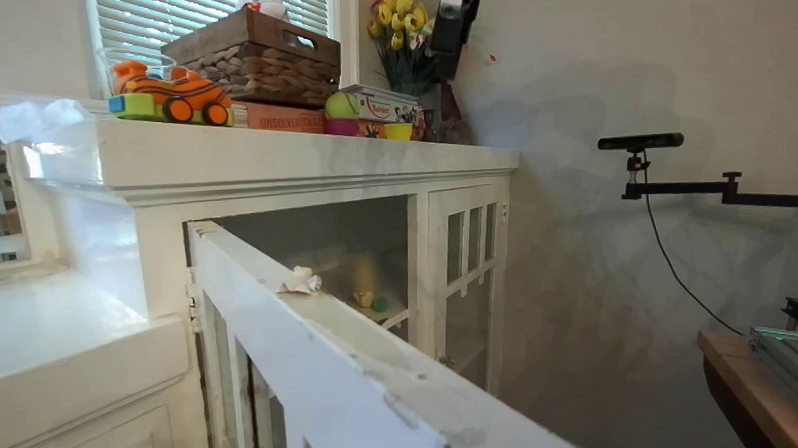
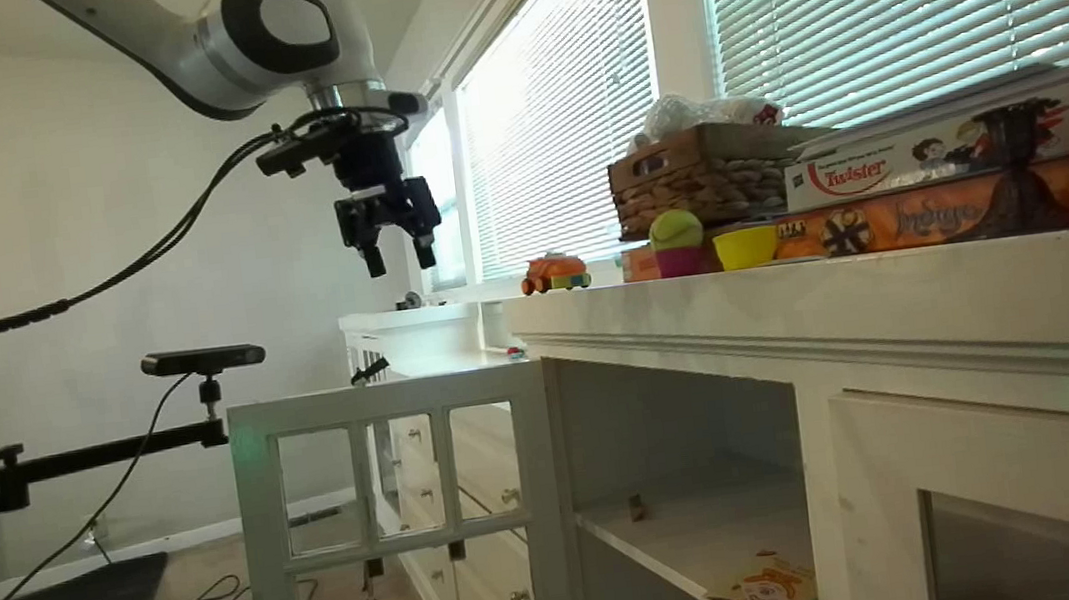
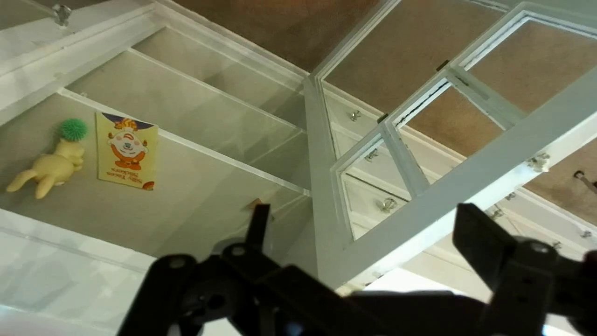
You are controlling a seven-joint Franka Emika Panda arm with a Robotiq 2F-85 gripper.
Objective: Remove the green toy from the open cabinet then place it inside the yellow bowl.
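The green toy (image 3: 73, 129) is a spiky ball on the cabinet shelf, right against or very near the head of a cream animal figure (image 3: 55, 168). It shows small through the opening as a green toy (image 1: 380, 304) in an exterior view. The white cabinet (image 2: 696, 307) has one door (image 2: 535, 461) swung wide. On its top stands the small yellow bowl (image 2: 747, 247), seen in both exterior views. My gripper (image 2: 400, 257) hangs in the air above the open door, fingers pointing down. Its jaws are spread wide with nothing between them; the gripper (image 3: 361, 210) appears open in the wrist view too.
A sticker card (image 3: 127, 151) and a small brown block (image 3: 255, 204) share the shelf. Along the cabinet top are an orange toy car (image 2: 554, 274), a wicker basket (image 2: 702, 175), a Twister box (image 2: 958, 131), a yellow-green ball (image 2: 675, 229) on a purple cup (image 2: 680, 262), and yellow flowers (image 1: 398, 18).
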